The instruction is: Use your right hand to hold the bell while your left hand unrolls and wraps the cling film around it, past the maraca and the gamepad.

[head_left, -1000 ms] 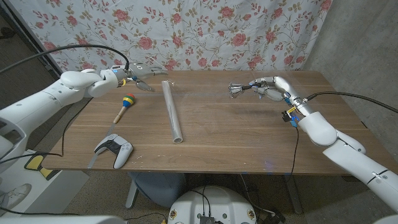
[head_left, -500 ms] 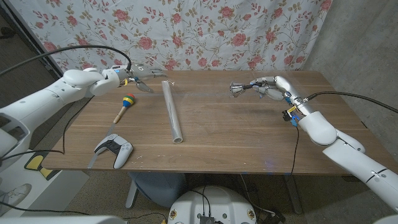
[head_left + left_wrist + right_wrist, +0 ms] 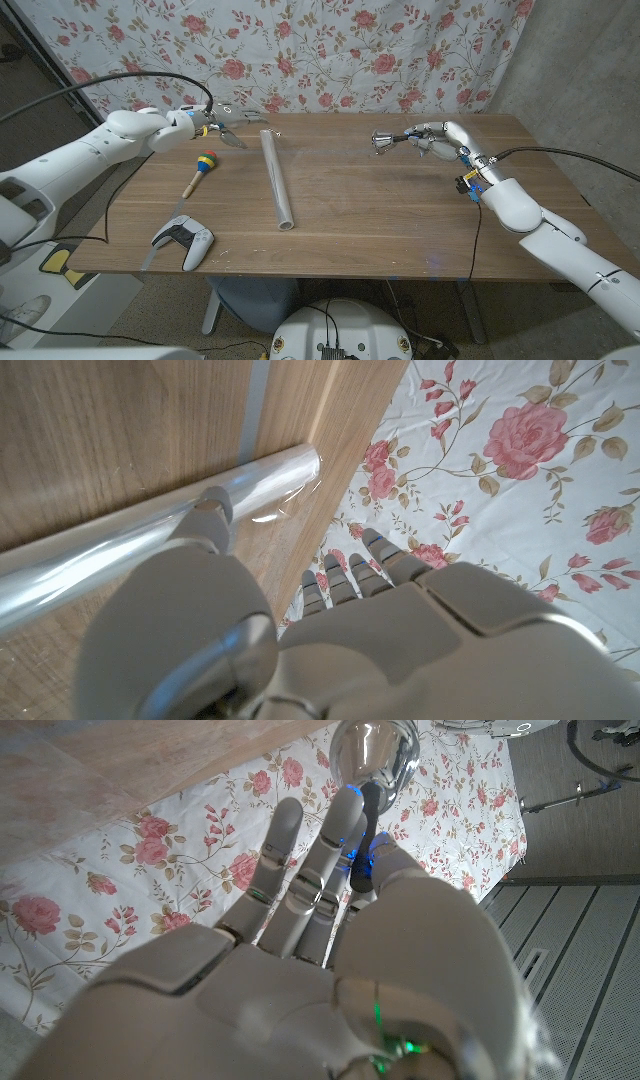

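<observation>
The wooden surface (image 3: 380, 220) spans the scene, with a flowered cloth (image 3: 330, 50) hanging behind its far edge.

The cling film (image 3: 277, 178) is a long clear roll lying left of the middle, its long axis running from far to near with the near end angled slightly to the right. In the left wrist view the same roll (image 3: 120, 560) lies on the wood just beyond the left hand's thumb, with no finger seen closed on it.

The left hand (image 3: 222, 128) hangs above the far left of the surface, just left of the roll's far end, its fingers reaching right toward that end; it grips nothing that can be seen, and the fingers appear spread.

The right hand (image 3: 430, 140) is at the far right, lifted off the surface, fingers pointing left, pinching the bell (image 3: 381, 143). In the right wrist view the fingertips (image 3: 345, 805) meet the dark stem below the shiny metal dome (image 3: 375, 745). The bell is held clear of the surface, its long axis roughly level, dome end pointing left toward the roll, well apart from it.

The gamepad (image 3: 184, 238), white with a dark middle, lies near the left front edge.

The maraca (image 3: 201, 168) lies between the gamepad and the left hand, coloured head far, wooden handle pointing near and left.
</observation>
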Tool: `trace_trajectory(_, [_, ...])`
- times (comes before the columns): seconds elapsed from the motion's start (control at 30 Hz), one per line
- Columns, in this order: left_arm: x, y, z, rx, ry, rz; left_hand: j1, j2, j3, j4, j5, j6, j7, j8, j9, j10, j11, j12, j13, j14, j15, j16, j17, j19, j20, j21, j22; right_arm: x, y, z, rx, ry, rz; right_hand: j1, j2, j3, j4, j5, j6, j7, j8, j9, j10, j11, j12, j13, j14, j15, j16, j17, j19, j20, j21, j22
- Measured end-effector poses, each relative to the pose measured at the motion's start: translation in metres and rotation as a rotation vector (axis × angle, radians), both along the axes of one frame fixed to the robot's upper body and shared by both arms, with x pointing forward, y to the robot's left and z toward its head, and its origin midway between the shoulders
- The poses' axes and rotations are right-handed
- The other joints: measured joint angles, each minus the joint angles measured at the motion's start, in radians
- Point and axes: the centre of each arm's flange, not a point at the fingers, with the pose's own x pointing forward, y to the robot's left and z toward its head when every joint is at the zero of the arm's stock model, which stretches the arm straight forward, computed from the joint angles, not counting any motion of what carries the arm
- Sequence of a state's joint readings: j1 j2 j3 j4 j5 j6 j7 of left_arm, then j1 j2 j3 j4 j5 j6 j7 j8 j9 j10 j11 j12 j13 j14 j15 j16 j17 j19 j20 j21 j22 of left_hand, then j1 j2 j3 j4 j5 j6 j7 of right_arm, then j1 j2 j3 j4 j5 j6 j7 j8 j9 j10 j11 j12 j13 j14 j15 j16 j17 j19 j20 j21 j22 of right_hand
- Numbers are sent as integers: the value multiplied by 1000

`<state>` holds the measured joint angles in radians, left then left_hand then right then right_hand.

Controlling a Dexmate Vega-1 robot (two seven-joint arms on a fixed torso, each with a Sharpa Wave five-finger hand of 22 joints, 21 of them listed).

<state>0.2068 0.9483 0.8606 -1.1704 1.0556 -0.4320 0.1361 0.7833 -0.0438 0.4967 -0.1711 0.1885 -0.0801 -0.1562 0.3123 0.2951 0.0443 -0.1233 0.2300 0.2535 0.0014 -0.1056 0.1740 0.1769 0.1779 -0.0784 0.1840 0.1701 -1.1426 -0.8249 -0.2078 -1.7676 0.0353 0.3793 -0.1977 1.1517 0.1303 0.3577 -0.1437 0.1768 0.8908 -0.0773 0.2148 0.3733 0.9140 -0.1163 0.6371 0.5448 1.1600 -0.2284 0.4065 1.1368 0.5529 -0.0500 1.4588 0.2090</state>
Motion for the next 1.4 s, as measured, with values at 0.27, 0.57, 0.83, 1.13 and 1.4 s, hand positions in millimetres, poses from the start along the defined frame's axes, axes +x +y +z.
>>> trace_trajectory(0.27, [5,1,1,-14,2,10,4,-4,-1,1,-4,-1,1,6,0,0,0,0,0,-5,-5,0,0,-7,0,0,0,3,-2,0,5,4,-3,0,0,1,1,0,0,0,0,0,-1,-1,0,0,4,-4,0,0,-4,-4,0,-1])
trace_trajectory(0.57, [9,0,2,-6,-2,10,-10,-17,-17,11,-4,-13,-12,6,5,6,-6,0,0,-1,-9,4,0,-18,-1,0,0,5,-3,0,9,5,-7,2,2,4,5,0,0,0,0,0,-2,-2,0,0,4,-4,-4,3,-4,-4,6,-5])
trace_trajectory(0.83, [14,-1,4,14,-11,9,-22,-29,-27,21,-4,-37,-20,12,5,29,-29,24,9,17,-27,12,7,-65,1,-7,0,6,-4,0,12,5,-11,2,2,4,5,0,0,0,0,0,-2,-2,0,5,4,-4,-4,5,-4,-4,10,-6])
trace_trajectory(1.13, [21,-5,5,42,-10,10,-26,-33,-31,25,0,-26,-12,27,5,43,-36,35,18,28,-30,12,12,-73,5,-7,0,7,-6,-1,20,8,-20,2,2,4,4,0,5,-5,0,0,-4,0,0,2,4,-4,-4,5,-4,-3,12,-9])
trace_trajectory(1.4, [27,-10,7,62,-7,0,-32,-26,-31,25,8,-16,-12,40,14,83,-54,62,32,79,-46,33,21,-77,1,-2,0,8,-7,-1,28,10,-27,2,2,4,4,0,5,-5,0,0,-4,0,0,5,9,2,-4,5,-9,2,12,-9])
